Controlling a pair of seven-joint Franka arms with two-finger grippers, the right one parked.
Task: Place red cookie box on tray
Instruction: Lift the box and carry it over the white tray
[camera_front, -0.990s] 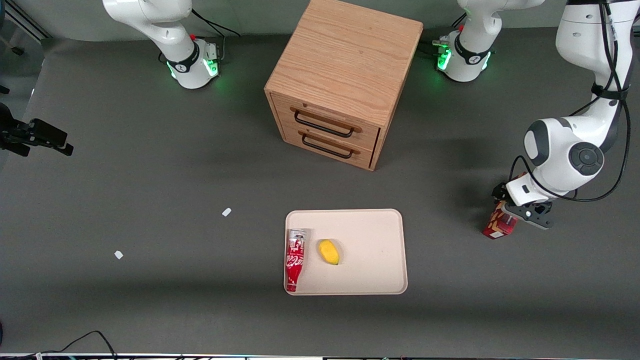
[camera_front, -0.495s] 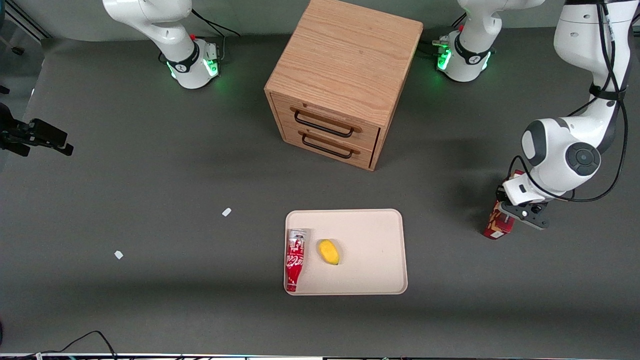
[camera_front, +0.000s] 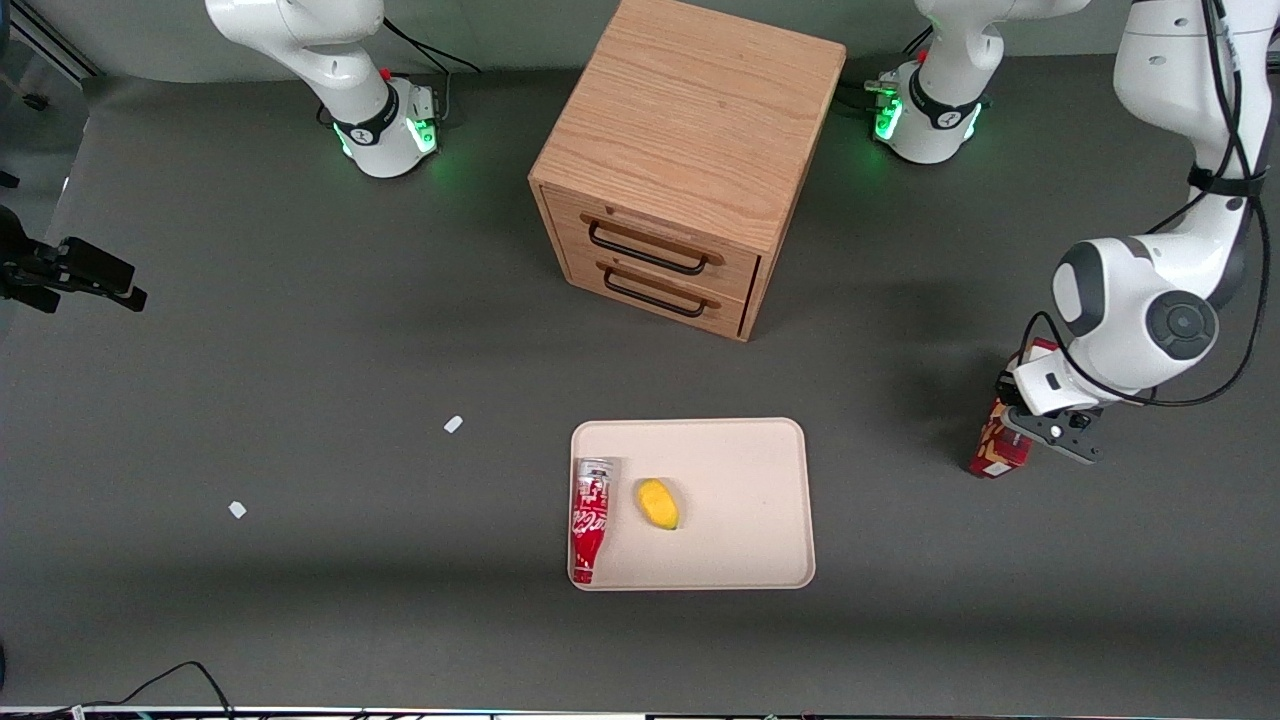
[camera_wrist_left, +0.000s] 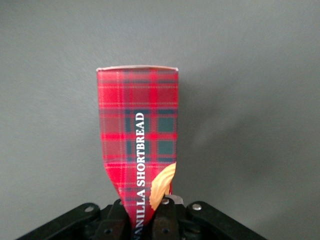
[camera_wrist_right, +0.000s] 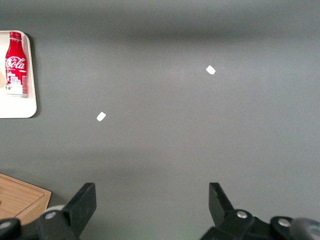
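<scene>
The red cookie box (camera_front: 1000, 447) is a slim red plaid carton, standing tilted toward the working arm's end of the table. My left gripper (camera_front: 1045, 425) is shut on its upper end. In the left wrist view the box (camera_wrist_left: 137, 135) runs away from the gripper (camera_wrist_left: 149, 212), pinched between the two black fingers, with white lettering and a tan cookie picture on it. The beige tray (camera_front: 745, 480) lies near the table's middle, nearer the front camera than the cabinet, well apart from the box.
A red-and-white soda bottle (camera_front: 589, 518) and a yellow fruit (camera_front: 658, 503) lie on the tray. A wooden drawer cabinet (camera_front: 685, 160) stands farther from the camera. Two small white scraps (camera_front: 453, 424) (camera_front: 237, 509) lie toward the parked arm's end.
My left gripper and wrist shifted slightly; the box has tipped a little more upright under it and stays at about the same spot.
</scene>
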